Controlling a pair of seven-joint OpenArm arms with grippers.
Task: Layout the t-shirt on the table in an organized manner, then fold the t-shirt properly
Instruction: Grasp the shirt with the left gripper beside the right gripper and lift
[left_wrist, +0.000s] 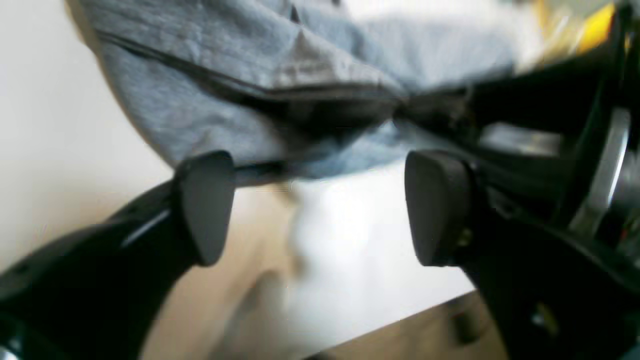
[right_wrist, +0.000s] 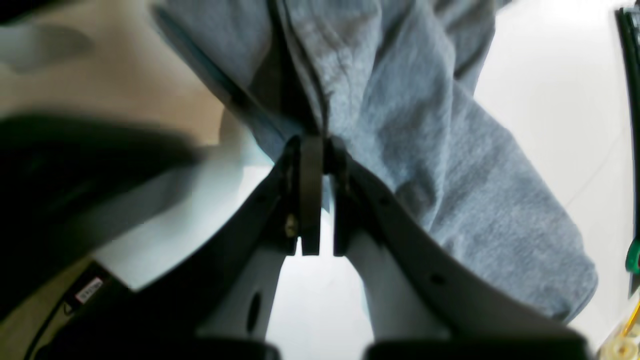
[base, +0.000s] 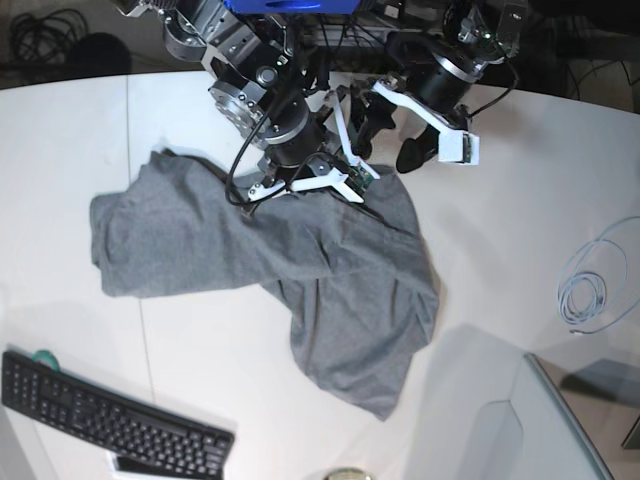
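The heather-grey t-shirt (base: 300, 260) lies crumpled and bunched on the white table (base: 500, 250), spread from the left toward the front middle. My right gripper (base: 355, 185) is shut on a fold of the shirt's far edge; the right wrist view shows its jaws closed on the cloth (right_wrist: 400, 125) at their tip (right_wrist: 315, 145). My left gripper (base: 392, 145) hangs open just behind that edge. In the left wrist view its fingers are spread wide (left_wrist: 320, 205) with nothing between them, and the shirt (left_wrist: 225, 90) lies just past the fingertips.
A black keyboard (base: 110, 420) lies at the front left. A coiled pale cable (base: 590, 290) lies at the right. A grey angular object (base: 520, 430) stands at the front right. A thin seam line (base: 140, 300) runs across the table.
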